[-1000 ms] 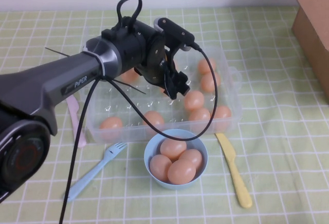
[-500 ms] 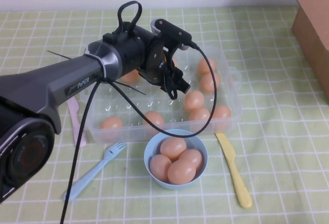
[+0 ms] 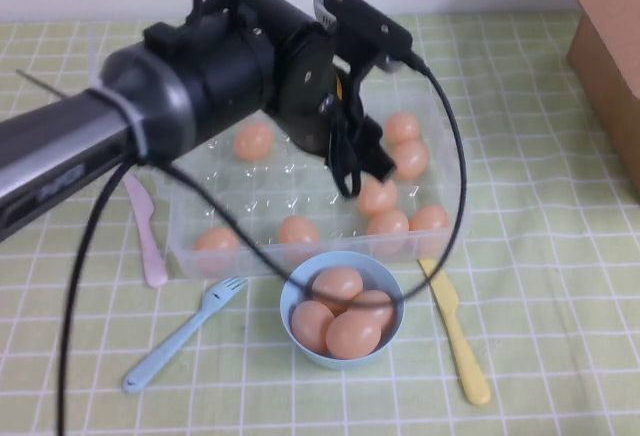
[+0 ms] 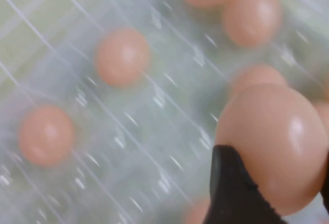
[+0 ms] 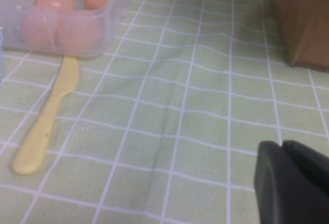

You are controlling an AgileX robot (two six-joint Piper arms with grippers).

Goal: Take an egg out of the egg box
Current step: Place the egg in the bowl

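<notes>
The checked green tablecloth (image 3: 560, 256) covers the table, with a brown cardboard box (image 3: 610, 46) at the 2 o'clock edge of the high view. The left arm (image 3: 150, 116) reaches in from 9 o'clock over the egg box (image 3: 230, 196), a clear plastic tray lying at the centre of the cloth with several peach eggs in its cells, most of them toward its 3 o'clock end. The left gripper (image 3: 360, 161) hangs above the tray's middle; in the left wrist view (image 4: 272, 188) its dark fingers (image 4: 231, 193) are pinched on the egg (image 4: 270, 142), which sits between them, lifted clear of the dimpled cells below. A light-blue bowl (image 3: 292, 301) holding four eggs stands just beside the tray at 6 o'clock. A yellow knife (image 3: 455, 331) lies at 4 o'clock of the bowl, a blue fork (image 3: 180, 336) at 8 o'clock, and a pink knife (image 3: 148, 241) along the tray's 9 o'clock side. The right gripper (image 5: 293, 183) is low over bare cloth, well apart from the tray, its fingers pressed together.
</notes>
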